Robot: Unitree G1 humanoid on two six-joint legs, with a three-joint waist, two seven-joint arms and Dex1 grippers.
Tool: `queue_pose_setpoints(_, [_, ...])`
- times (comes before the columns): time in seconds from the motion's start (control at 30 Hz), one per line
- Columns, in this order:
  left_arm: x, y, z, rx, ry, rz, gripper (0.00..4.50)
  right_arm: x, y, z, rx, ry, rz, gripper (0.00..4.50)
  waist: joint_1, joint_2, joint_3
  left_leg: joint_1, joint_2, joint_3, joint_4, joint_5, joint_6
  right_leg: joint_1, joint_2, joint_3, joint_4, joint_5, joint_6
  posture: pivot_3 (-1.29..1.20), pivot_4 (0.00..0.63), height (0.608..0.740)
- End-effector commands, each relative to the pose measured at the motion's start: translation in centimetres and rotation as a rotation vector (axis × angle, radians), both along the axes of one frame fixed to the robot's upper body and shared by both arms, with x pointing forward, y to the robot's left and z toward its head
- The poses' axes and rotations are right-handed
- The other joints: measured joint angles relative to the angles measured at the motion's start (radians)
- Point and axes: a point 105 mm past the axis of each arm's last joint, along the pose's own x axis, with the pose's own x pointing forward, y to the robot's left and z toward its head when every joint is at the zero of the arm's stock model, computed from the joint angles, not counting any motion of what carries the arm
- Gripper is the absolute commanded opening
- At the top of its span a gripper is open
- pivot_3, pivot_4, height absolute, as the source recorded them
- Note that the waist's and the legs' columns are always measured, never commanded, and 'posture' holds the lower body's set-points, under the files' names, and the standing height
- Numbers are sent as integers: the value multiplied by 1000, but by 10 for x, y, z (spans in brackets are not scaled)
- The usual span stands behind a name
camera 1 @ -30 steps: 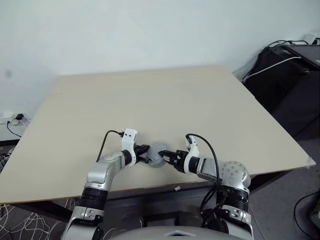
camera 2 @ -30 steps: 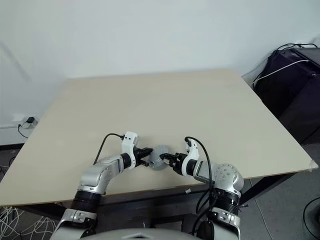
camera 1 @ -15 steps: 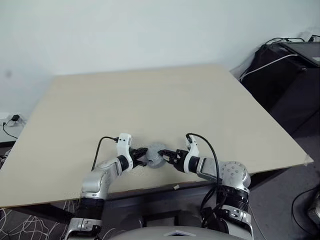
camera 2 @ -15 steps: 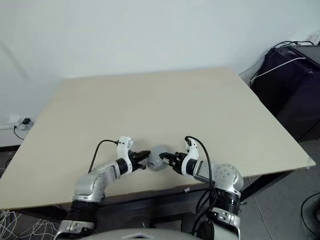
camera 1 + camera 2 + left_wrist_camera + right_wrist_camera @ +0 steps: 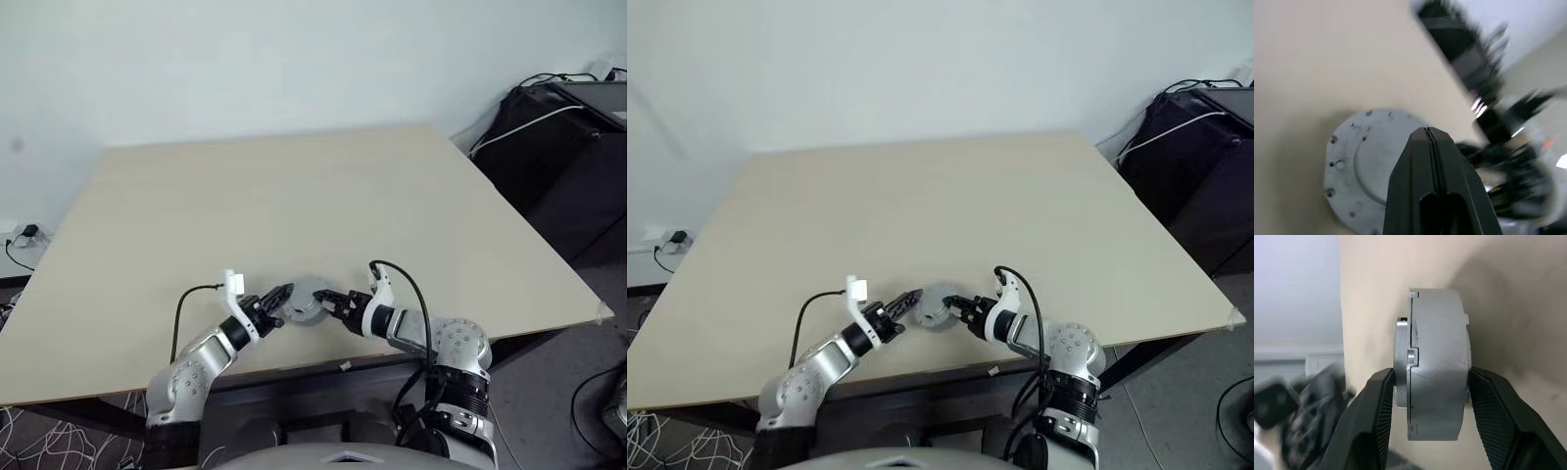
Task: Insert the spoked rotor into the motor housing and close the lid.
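Left claw [image 5: 286, 290] pinched fully shut on nothing, its 2 black fingers [image 5: 1427, 166] pressed together, tip just beside the left face of the motor housing [image 5: 310, 305]; contact not discernible. Motor housing seen as a closed silvery-grey round puck near the front edge of the pale counter [image 5: 294, 196], between the 2 claws. In the left wrist view, a flat grey round face [image 5: 1369, 156] with small screw holes round its rim and a raised inner disc; no windings or spokes visible, so contents of the housing cannot be told. In the right wrist view, housing [image 5: 1432, 362] seen edge-on as 2 stacked grey sections with a seam and small notches, held up off the counter by the right claw. Right claw [image 5: 329, 302] partly spread and clamped on the motor housing, 1 ribbed black pad [image 5: 1378, 406] on each flat face. No brand, label or readable writing on the housing or the counter. Farther right, beyond the counter's corner, dark bags [image 5: 558, 127] with a white cable across them.
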Motion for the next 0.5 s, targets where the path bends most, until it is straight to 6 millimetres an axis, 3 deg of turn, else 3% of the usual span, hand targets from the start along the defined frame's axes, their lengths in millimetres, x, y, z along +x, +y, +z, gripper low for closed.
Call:
queue_pose_setpoints(0.03, [-11, 0, 16, -156, 7, 20, 0, 7, 30, 27, 190, -81, -51, 2093, 0, -1, 1, 0, 0, 0, 0, 0, 0, 0, 0, 0, 0, 0, 0, 0, 0, 740])
queue_pose_setpoints(0.2, [-25, 4, 26, -383, 52, 73, 0, 20, 27, 40, 201, -126, -91, 2093, -6, -1, 4, -3, 1, 0, 0, 1, -1, -2, 1, 0, 1, 0, 0, 0, 0, 740])
queue_pose_setpoints(0.23, [-25, 6, 25, -413, 68, 99, 180, 22, 28, 43, 207, -137, -96, 2093, -6, 0, 4, -3, 1, 0, 1, 1, -1, -2, 1, 0, 1, 0, 0, 0, 0, 740])
queue_pose_setpoints(0.3, [-24, 12, 22, -475, 97, 158, 602, 26, 31, 53, 223, -164, -98, 2093, -5, -1, 4, -3, 1, 0, 1, 1, -1, -2, 1, 0, 1, 0, 0, 0, 0, 740])
queue_pose_setpoints(0.5, [-19, 18, 18, -548, 144, 229, 2596, 28, 39, 66, 259, -194, -84, 2093, -1, -1, 5, -3, 1, 0, 2, 1, -1, -3, 1, 0, 1, 0, -1, 0, 0, 740])
